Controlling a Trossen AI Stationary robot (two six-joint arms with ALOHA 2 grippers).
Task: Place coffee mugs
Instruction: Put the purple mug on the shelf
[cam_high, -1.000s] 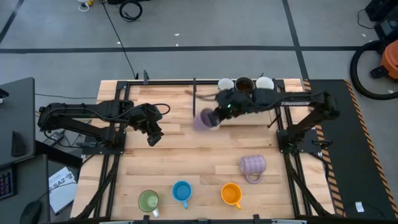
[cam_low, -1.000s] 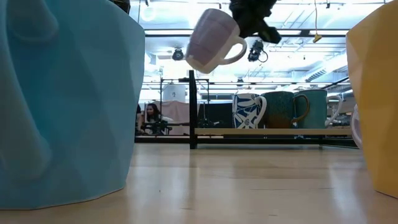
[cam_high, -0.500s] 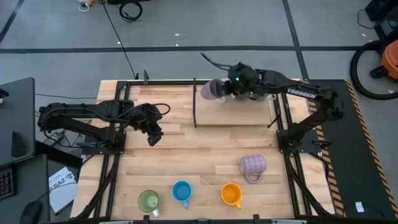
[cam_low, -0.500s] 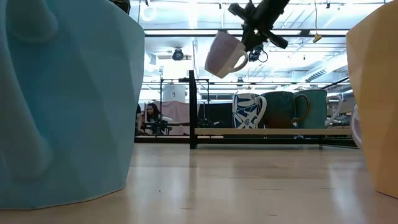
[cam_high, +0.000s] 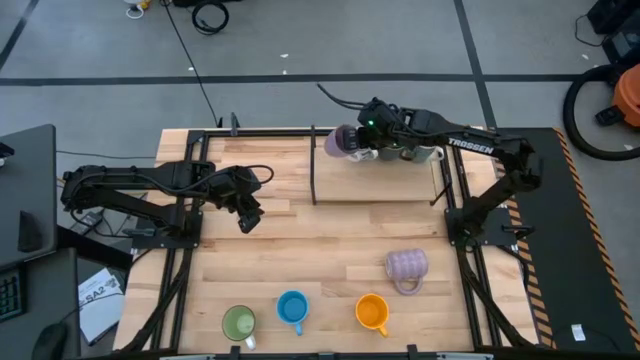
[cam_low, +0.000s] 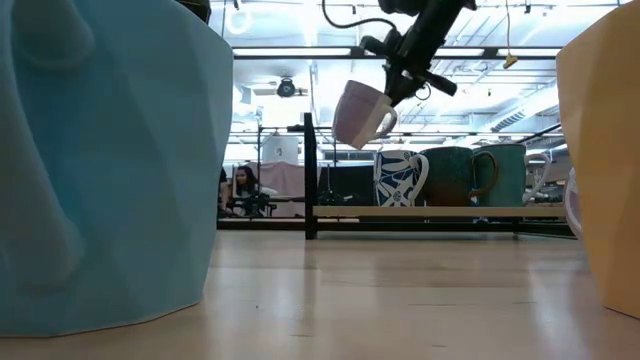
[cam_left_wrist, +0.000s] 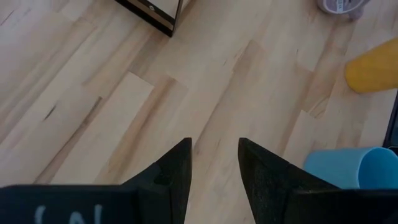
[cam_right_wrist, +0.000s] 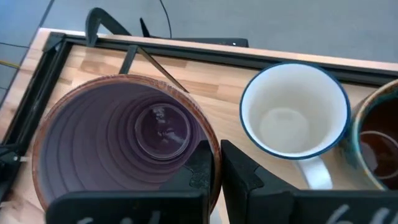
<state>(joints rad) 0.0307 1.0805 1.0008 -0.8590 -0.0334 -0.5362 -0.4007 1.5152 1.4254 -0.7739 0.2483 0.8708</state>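
My right gripper (cam_high: 358, 147) is shut on a small lilac mug (cam_high: 339, 142), held in the air over the left end of the low black-framed shelf (cam_high: 375, 190) at the table's far side. On that shelf stand a white mug (cam_right_wrist: 293, 113) and a dark mug (cam_right_wrist: 380, 140). A ribbed lavender mug (cam_high: 406, 266) lies on its side, and a green mug (cam_high: 238, 322), a blue mug (cam_high: 292, 307) and an orange mug (cam_high: 371, 312) stand on the table nearer the front. My left gripper (cam_high: 248, 220) hangs open over the table's left middle, with nothing between its fingers (cam_left_wrist: 180, 162). My right gripper pinches the lilac mug's rim wall (cam_right_wrist: 213, 152), one finger inside the mug and one outside. The fingers come from the table's right, slanting down. The mug (cam_low: 362, 113) hangs tilted and lifted clear, its mouth toward the gripper and its base down toward the left.
A black upright post (cam_high: 313, 165) marks the shelf's left end, close to the held mug. A third mug (cam_low: 500, 172) stands at the shelf's right end. Bare wood lies between the shelf and the front row of mugs.
My right gripper has swung from over the table's middle toward the far edge, carrying the lilac mug to above the shelf's left end. The gripper has turned on the way; the mug stays tilted and clear. Most of the move came early, and it has slowed since.
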